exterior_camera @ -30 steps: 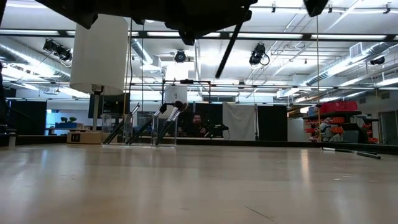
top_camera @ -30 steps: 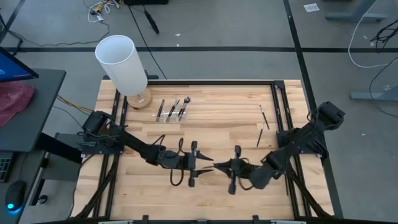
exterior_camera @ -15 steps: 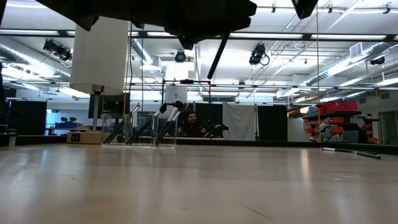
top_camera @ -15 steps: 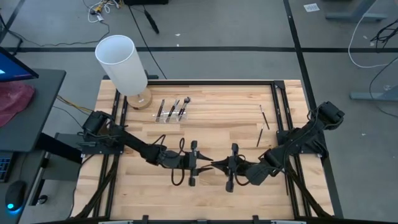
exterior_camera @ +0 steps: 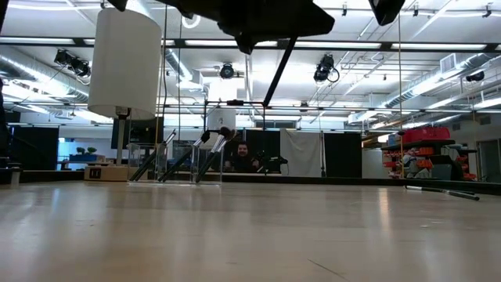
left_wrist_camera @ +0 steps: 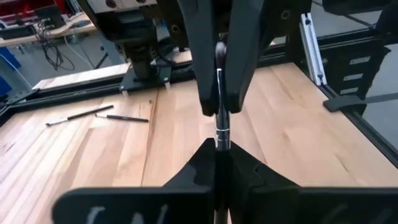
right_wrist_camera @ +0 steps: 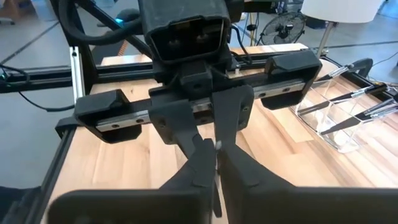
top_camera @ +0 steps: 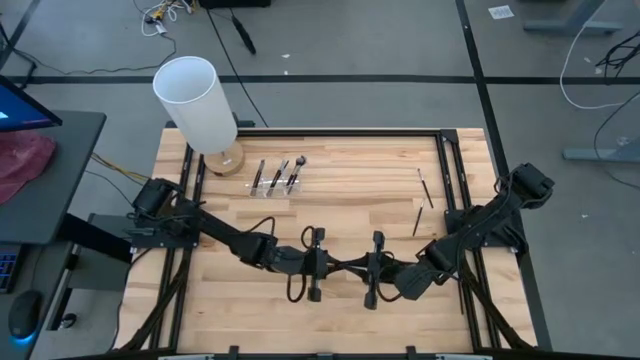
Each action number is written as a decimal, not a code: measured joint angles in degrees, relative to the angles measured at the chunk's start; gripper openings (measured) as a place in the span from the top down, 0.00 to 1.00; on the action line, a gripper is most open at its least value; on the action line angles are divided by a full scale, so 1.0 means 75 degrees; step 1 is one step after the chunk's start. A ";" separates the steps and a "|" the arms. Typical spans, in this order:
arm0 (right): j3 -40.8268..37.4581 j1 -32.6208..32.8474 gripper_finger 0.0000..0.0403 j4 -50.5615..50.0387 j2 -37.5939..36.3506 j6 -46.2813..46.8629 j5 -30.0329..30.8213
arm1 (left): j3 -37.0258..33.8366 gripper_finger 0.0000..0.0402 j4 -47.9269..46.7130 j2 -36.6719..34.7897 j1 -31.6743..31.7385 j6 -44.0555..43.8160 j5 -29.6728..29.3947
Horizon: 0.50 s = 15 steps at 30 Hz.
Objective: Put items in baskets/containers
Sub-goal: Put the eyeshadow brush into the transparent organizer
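Observation:
Above the table's middle, my left gripper (top_camera: 334, 265) and my right gripper (top_camera: 357, 268) meet tip to tip. Both are shut on one thin dark makeup brush (left_wrist_camera: 219, 118) with a silver ferrule. In the low view its dark shaft (exterior_camera: 278, 72) slants down below the two hands. The clear holder (top_camera: 276, 181) stands at the far left of the table with three brushes leaning in it. Two loose brushes (top_camera: 422, 200) lie flat on the table at the far right. My left gripper pinches the brush between its two fingers just beside the silver ferrule (left_wrist_camera: 222, 135), coming in almost level from the table's left. The brush is lifted clear of the table. My right gripper pinches the same brush farther along its length (left_wrist_camera: 218, 74), its fingers coming almost level from the table's right. The brush hangs slanted, clear of the table.
A tall white cylinder (top_camera: 195, 100) on a round wooden base stands at the far left corner, beside the holder. Black rails (top_camera: 455, 170) run along the table's edges. A person shows in the room beyond the table (exterior_camera: 245, 155).
My left gripper has moved toward the table's right, up to my right gripper, and has shut on the brush that the right gripper holds. The brush's slant has shifted a little; it stays clear of the table.

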 joint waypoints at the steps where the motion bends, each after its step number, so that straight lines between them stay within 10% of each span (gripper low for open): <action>1: 0.0000 0.0029 0.95 -0.0090 -0.0015 0.0016 0.0005 | 0.0005 0.96 -0.0018 0.0000 -0.0010 -0.0026 0.0009; 15: 0.0000 0.0648 0.60 -0.0689 -0.0334 0.0374 0.0031 | -0.1185 0.97 -0.0140 -0.0048 -0.0476 -0.1588 -0.0862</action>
